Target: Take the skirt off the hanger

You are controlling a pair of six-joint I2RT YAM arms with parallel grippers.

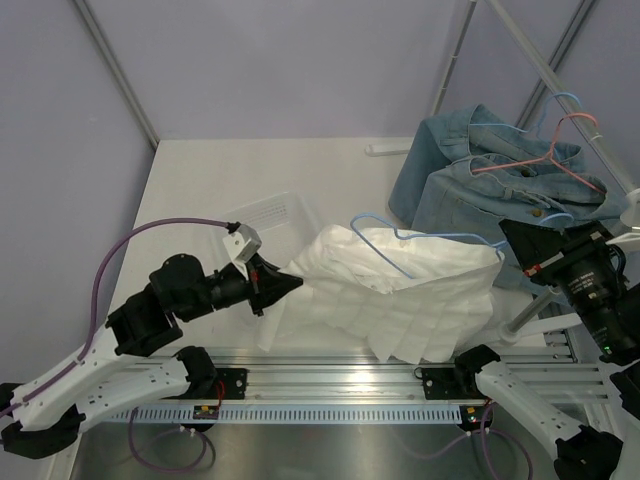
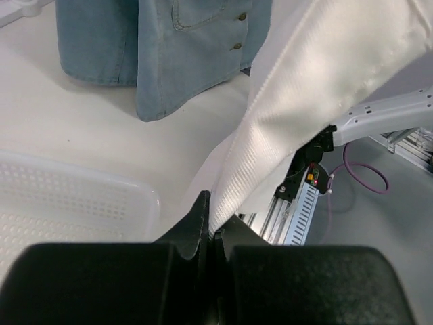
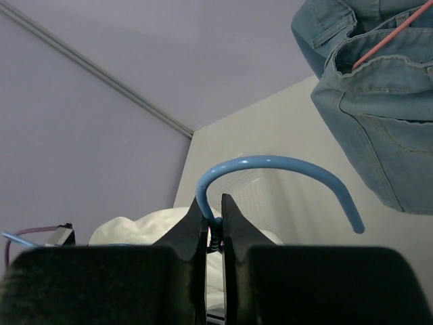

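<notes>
The white skirt [image 1: 400,295] hangs on a light blue wire hanger [image 1: 420,238] above the table's near middle. My left gripper [image 1: 293,285] is shut on the skirt's left edge; in the left wrist view the ribbed white fabric [image 2: 304,101] runs up from between the closed jaws [image 2: 213,227]. My right gripper [image 1: 512,240] is shut on the hanger at the right end of the skirt. In the right wrist view its jaws [image 3: 213,220] pinch the neck just below the blue hook [image 3: 284,164], with the skirt [image 3: 142,227] bunched behind.
A white perforated basket [image 1: 270,215] sits on the table behind the left gripper and shows in the left wrist view [image 2: 67,203]. Denim garments [image 1: 490,170] hang from a rack rail [image 1: 560,90] at back right on pink and blue hangers. The metal rail [image 1: 340,380] runs along the near edge.
</notes>
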